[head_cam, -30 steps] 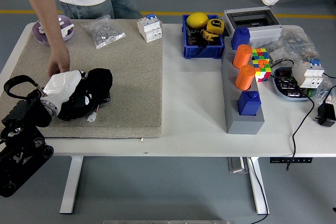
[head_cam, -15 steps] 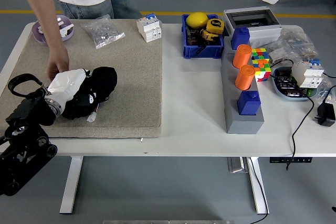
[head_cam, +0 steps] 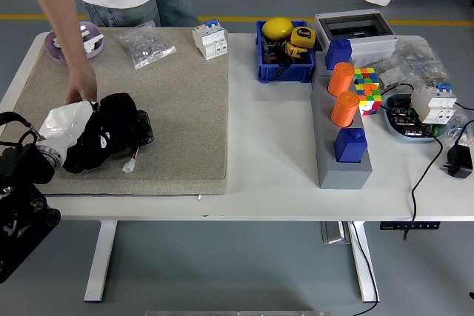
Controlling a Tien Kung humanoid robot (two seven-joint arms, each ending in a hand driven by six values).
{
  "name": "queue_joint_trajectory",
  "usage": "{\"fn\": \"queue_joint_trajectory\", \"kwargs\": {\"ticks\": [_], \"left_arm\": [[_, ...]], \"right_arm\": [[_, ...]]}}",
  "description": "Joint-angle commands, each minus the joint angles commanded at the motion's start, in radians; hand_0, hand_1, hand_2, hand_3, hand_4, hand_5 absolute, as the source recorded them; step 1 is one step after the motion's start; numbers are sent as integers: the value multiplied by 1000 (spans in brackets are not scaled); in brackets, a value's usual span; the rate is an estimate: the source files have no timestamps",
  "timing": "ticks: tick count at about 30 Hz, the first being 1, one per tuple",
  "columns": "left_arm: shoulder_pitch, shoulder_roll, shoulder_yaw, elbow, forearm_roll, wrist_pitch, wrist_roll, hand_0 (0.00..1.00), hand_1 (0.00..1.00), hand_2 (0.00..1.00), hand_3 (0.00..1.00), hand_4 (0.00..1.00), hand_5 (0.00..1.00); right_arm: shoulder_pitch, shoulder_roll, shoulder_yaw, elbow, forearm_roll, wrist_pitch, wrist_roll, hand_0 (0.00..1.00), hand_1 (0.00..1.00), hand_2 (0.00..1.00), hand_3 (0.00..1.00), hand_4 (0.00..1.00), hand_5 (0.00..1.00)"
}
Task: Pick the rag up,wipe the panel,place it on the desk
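Left hand point(head_cam: 111, 131) black, resting on the beige panel point(head_cam: 178, 101), finger state unclear, white rag point(head_cam: 65, 122) bunched just left of it, person's hand point(head_cam: 80, 91) just beyond the rag

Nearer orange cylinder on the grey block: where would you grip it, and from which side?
Wrap fingers round the upper part of the nearer orange cylinder, coming from its left over bare table. It stands upright in the grey block, hemmed by the blue block in front, the other orange cylinder behind, the colour cube right.
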State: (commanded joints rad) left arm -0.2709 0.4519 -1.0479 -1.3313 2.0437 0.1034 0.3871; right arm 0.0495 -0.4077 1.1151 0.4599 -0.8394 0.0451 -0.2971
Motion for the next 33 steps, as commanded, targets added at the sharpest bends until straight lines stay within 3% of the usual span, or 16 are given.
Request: {"fn": "queue_joint_trajectory", "kwargs": {"ticks": [24,33], "left_arm": [[145,83,-189,1,31,0,1,225,147,530,452,73,2],[171,99,-228,-2,28,3,0,225,147,529,452,72,2]], "right_arm": [[-6,-2,10,1,-1,0,-1,767,654,713,698,998,647],[-8,-4,9,1,-1,0,-1,766,653,713,699,998,647]]}}
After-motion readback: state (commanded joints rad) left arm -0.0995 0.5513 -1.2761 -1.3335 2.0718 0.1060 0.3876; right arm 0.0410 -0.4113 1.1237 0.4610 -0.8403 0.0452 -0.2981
